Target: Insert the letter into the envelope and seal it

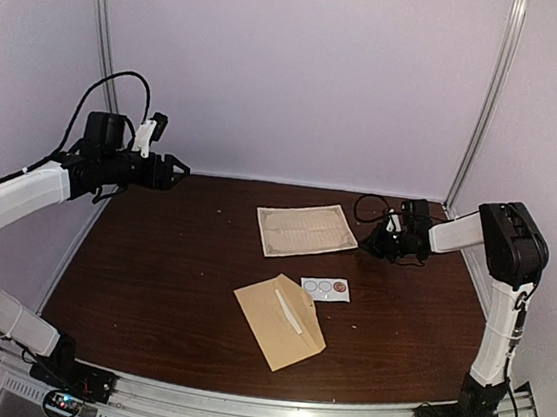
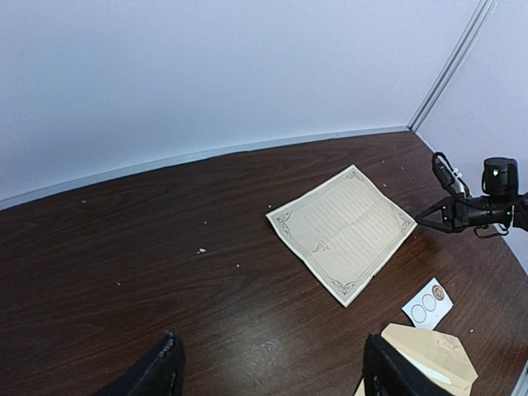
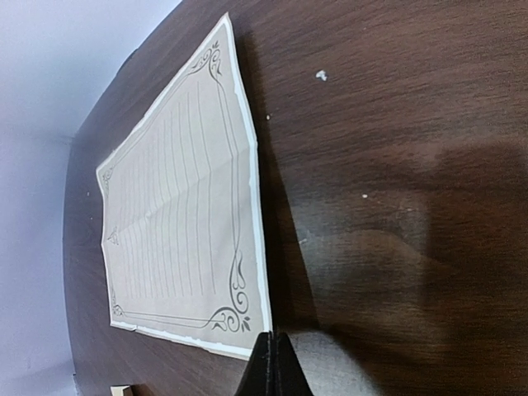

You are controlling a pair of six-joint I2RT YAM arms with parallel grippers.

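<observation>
R pincer (image 3: 272, 365) clenched on letter (image 3: 177, 223) corner, prob to pry it off desk (image 1: 149, 284); L pincer (image 1: 177, 170) released, parked high.

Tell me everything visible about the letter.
The letter is a cream paper sheet with a dark ornate border, ruled lines and fold creases. It lies unfolded and nearly flat on the brown table, beyond the envelope and apart from it. The right gripper holds it at its right edge.
</observation>
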